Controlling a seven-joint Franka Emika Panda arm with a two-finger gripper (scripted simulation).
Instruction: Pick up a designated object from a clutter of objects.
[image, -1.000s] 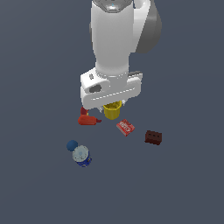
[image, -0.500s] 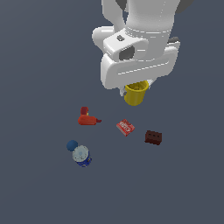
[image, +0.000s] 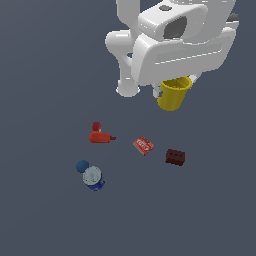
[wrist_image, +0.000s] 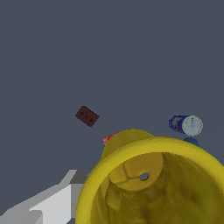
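Cup (image: 173, 94) up in the air, upper right of the frame, hanging under the big white gripper (image: 176, 82), well clear of the floor. The fingers themselves show below the housing, spread wide, one on each side of the cup. That's the worry: even a wide hold across the cup could slip on a jolt, dropping it towards the red box (image: 143, 145) and brown block (image: 175, 157) below.
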